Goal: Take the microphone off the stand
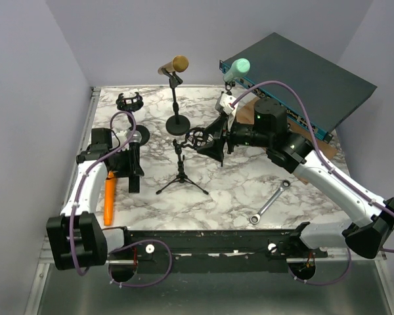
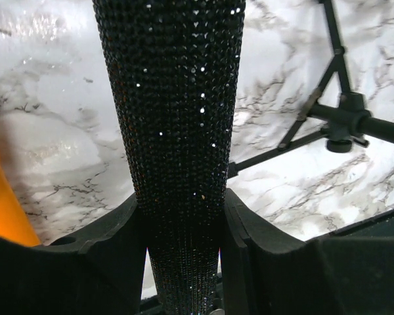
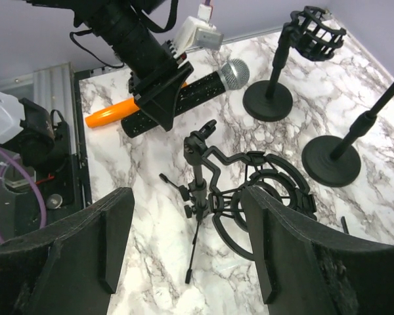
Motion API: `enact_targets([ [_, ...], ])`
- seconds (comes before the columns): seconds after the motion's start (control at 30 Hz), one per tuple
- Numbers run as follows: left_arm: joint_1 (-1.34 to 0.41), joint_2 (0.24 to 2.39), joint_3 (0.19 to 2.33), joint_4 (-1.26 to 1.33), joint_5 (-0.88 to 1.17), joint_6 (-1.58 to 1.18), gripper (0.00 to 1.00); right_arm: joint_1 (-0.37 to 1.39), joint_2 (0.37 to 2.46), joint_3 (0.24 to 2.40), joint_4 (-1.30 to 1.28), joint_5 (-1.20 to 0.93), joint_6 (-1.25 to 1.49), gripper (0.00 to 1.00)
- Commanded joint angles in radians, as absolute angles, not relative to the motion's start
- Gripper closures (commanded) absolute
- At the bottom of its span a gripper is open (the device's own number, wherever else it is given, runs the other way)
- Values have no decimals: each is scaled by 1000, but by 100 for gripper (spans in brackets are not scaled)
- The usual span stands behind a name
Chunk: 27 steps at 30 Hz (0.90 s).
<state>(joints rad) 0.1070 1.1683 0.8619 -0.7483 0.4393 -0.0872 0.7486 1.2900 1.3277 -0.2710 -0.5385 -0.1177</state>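
Observation:
The microphone point(image 1: 135, 137), black and glittery with a silver head, is off its stand and held above the table's left side. My left gripper point(image 1: 131, 165) is shut on its body point(image 2: 177, 131), with both fingers pressed against it point(image 2: 184, 223). The small tripod stand point(image 1: 182, 178) stands at the table's middle, and its black shock mount point(image 1: 198, 136) holds nothing. My right gripper point(image 1: 213, 146) is open just right of the mount. In the right wrist view the mount point(image 3: 269, 190) and the stand point(image 3: 198, 177) show between its spread fingers point(image 3: 190, 249), untouched.
An orange tool point(image 1: 109, 197) lies at the left edge under my left arm. A gold microphone point(image 1: 174, 65) on a round-base stand, a teal microphone point(image 1: 236, 67) and an empty mount stand point(image 1: 129, 102) are at the back. A wrench point(image 1: 269, 203) lies front right, and a dark equipment box point(image 1: 295, 79) back right.

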Motion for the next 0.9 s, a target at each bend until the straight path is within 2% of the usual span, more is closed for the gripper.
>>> enact_targets([
  [0.0,132,1273,905,-786,387,-87,98,748,1260,1310,-250,-493,-169,25],
  [0.2,159,1418,942,-847,374,-53,91,748,1255,1270,-245,-491,-185,25],
  [0.4,166,1532,951,-891,363,-23,77,749,1265,1242,-253,-528,-200,25],
  [0.87,189,1642,963,-924,357,-11,61,749,1390,1085,-137,-651,-219,27],
])
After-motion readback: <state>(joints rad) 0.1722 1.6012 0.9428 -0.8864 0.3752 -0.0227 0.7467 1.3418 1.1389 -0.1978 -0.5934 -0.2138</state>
